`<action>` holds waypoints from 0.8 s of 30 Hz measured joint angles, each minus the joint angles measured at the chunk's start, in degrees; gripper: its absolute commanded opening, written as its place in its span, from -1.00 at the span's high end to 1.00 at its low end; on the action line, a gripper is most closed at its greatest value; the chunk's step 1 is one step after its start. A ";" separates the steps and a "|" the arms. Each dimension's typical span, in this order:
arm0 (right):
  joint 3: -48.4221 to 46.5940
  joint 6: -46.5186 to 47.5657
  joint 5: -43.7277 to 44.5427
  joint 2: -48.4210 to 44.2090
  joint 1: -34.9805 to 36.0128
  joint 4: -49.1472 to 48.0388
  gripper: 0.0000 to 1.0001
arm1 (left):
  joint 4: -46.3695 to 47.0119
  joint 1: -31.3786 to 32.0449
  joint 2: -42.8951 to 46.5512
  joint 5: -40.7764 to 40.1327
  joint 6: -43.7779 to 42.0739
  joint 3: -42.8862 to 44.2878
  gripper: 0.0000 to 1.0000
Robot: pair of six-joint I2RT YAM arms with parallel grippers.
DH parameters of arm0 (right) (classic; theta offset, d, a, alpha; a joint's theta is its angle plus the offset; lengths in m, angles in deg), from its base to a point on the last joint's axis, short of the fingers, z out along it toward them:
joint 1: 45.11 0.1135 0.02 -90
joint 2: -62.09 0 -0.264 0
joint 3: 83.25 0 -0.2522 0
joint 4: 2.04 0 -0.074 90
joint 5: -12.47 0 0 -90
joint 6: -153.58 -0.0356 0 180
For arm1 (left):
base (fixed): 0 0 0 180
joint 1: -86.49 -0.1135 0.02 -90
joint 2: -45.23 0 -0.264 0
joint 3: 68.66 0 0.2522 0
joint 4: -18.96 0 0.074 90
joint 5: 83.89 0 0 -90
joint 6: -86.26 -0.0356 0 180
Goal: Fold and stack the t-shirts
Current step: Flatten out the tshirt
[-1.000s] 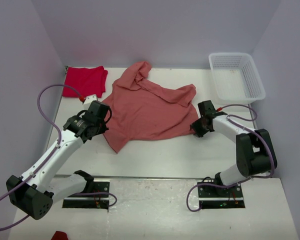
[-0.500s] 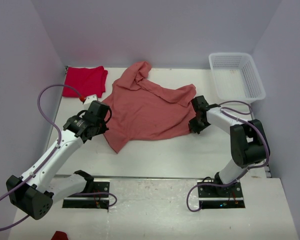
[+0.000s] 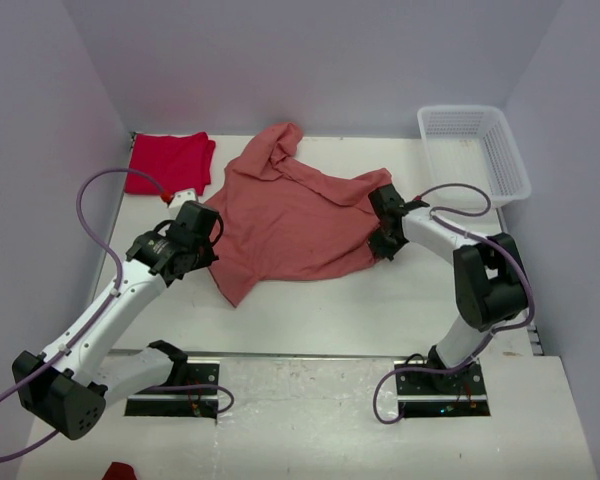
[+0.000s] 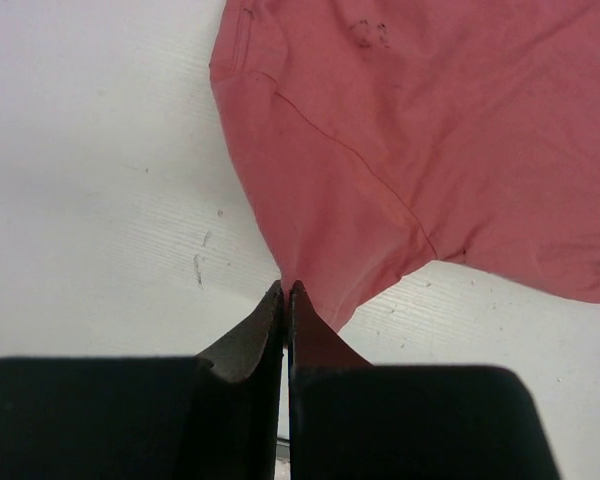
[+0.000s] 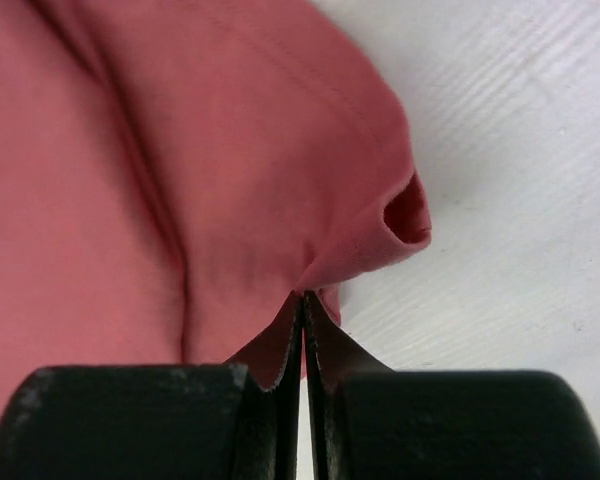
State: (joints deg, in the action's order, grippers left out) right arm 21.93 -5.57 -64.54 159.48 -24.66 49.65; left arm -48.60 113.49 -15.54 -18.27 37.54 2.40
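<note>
On salmon tee (image 3: 300, 220), right fingers (image 5: 298, 312) (newly closed)

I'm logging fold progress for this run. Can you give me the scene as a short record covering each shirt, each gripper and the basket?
pink t-shirt: unfolded, spread and rumpled mid-table
red t-shirt: compact flat bundle at the far left corner
left gripper: shut, empty, above the pink t-shirt's near left edge
right gripper: shut, pinching the pink t-shirt's right edge beside a sleeve opening
basket: white mesh, far right corner, touching neither shirt
stack: not yet made; the shirts lie apart
</note>
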 measured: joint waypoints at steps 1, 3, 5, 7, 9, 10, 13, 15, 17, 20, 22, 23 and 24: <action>-0.83 1.07 0.00 0.00 0.26 -0.04 1.00 | 0.04 0.00 0.04 0.07 0.00 0.00 1.00; -2.69 3.10 0.00 0.24 0.61 -0.02 1.00 | 0.11 0.00 0.15 0.20 0.00 0.00 1.00; -5.73 5.64 -0.04 1.46 0.66 0.26 1.00 | 0.15 0.00 0.31 0.26 0.00 0.00 1.00; -9.62 8.00 -0.11 3.58 0.66 0.24 1.00 | 0.17 0.00 0.46 0.35 0.00 0.00 1.00; -12.57 10.14 -0.44 5.55 0.66 0.15 1.00 | 0.15 0.00 0.55 0.39 0.00 0.00 1.00; -13.53 11.02 -0.61 6.36 0.66 0.04 1.00 | 0.17 0.00 0.55 0.39 0.00 0.00 1.00; -15.17 13.42 -1.22 8.24 0.66 -0.02 0.65 | 0.17 0.00 0.57 0.39 0.00 0.00 1.00; -15.91 15.23 -2.03 9.31 0.66 -0.02 0.37 | 0.17 0.00 0.57 0.39 0.00 0.00 1.00; -16.70 17.03 -2.27 10.10 0.68 0.24 0.08 | 0.15 0.00 0.57 0.39 0.00 0.00 1.00; -17.44 19.50 -1.90 10.23 0.87 0.42 -0.26 | 0.17 0.00 0.57 0.44 -0.04 0.00 1.00; -18.05 20.98 -1.42 10.23 0.94 0.70 -0.28 | 0.24 0.00 0.57 0.52 -0.15 0.00 1.00; -18.49 21.73 -0.85 10.23 0.94 1.31 -0.28 | 0.24 0.00 0.57 0.63 -0.20 0.00 1.00; -18.99 22.23 -0.44 10.23 0.92 1.92 -0.28 | 0.31 0.00 0.57 0.70 -0.24 0.00 1.00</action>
State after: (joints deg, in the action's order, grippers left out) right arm 2.94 16.66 -64.97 169.71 -23.74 51.57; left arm -48.30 113.49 -14.97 -17.57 37.30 2.40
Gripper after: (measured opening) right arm 0.635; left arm 0.005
